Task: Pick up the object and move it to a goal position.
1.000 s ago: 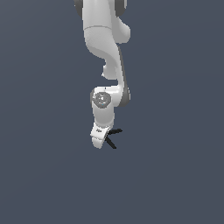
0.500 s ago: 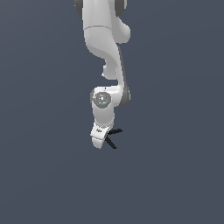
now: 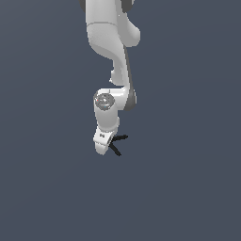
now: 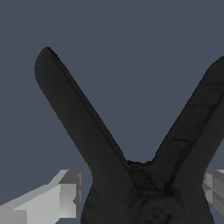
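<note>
The object is a small black spring clamp whose two thin handles splay out toward the exterior view's right, beside the white hand. In the wrist view the object fills the picture as a dark V, with its pivot low between the two grey fingers. My gripper points downward from the arm, and its jaws stand close against both sides of the clamp's body, shut on it. The red tip is hidden.
A uniform dark blue-grey surface surrounds the arm in both views. The white arm comes down from the top of the exterior view.
</note>
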